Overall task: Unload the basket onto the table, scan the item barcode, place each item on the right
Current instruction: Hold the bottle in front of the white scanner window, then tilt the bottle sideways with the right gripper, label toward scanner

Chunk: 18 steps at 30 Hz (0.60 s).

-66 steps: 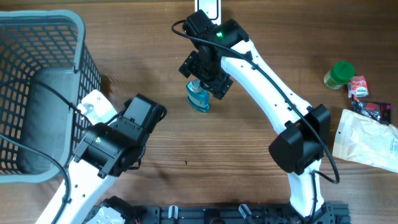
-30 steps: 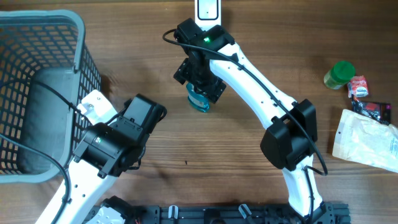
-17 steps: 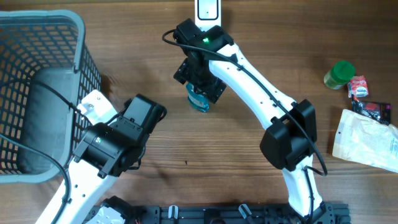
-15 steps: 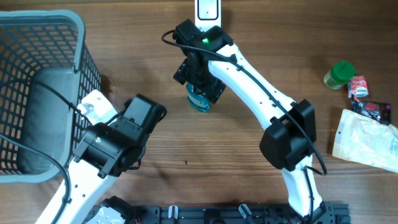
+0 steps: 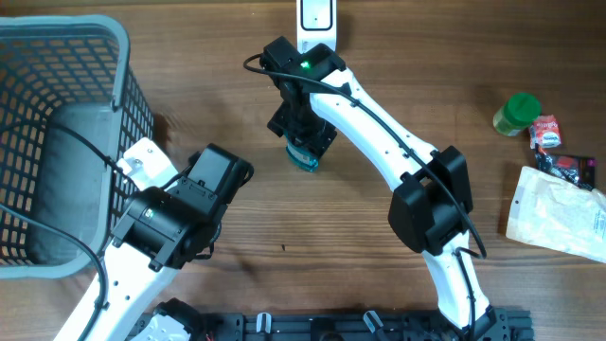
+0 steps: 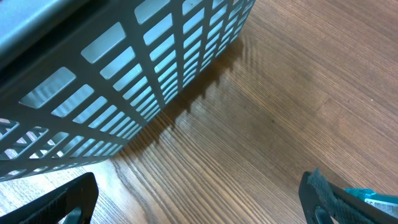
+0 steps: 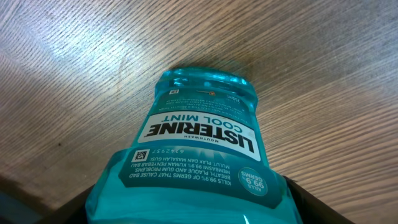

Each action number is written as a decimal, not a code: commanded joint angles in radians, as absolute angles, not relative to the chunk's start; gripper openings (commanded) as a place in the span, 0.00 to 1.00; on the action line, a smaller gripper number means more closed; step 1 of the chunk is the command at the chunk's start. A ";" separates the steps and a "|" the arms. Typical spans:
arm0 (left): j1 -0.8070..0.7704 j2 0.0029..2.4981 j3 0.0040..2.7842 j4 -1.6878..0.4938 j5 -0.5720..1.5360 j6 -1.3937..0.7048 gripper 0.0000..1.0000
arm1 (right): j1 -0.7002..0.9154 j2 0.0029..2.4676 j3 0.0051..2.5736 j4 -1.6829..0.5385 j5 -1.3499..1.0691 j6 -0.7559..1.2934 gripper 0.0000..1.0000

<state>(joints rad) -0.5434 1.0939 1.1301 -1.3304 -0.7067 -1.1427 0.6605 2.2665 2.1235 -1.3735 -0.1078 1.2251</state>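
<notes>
A teal Listerine mouthwash bottle (image 5: 306,157) stands on the wooden table, just below the white scanner (image 5: 314,17) at the far edge. My right gripper (image 5: 302,131) is down over it. In the right wrist view the bottle (image 7: 199,143) fills the space between the dark fingers, its sides against both of them and its label with a small code facing the camera. My right gripper (image 7: 193,214) is shut on it. My left gripper (image 6: 196,208) hovers wide open over bare wood beside the basket. A sliver of the bottle (image 6: 373,198) shows past its right finger (image 6: 320,199).
A grey plastic basket (image 5: 121,57) with nothing inside stands at the left; its latticed wall (image 6: 143,68) is close to my left gripper. At the right edge are a green-lidded jar (image 5: 517,112), small snack packets (image 5: 546,131) and a white pouch (image 5: 559,213).
My right arm has shifted slightly left over the bottle and its jaws have closed in on the bottle's sides. The left arm has not moved.
</notes>
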 commanded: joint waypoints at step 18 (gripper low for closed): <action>-0.548 1.095 1.126 -1.332 -0.727 -1.157 1.00 | 0.657 2.218 2.140 -1.404 -0.212 1.176 0.62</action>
<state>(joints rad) -0.5434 1.0939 1.1301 -1.3312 -0.7067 -1.1427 0.6605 2.2662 2.1235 -1.3911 -0.1352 1.1984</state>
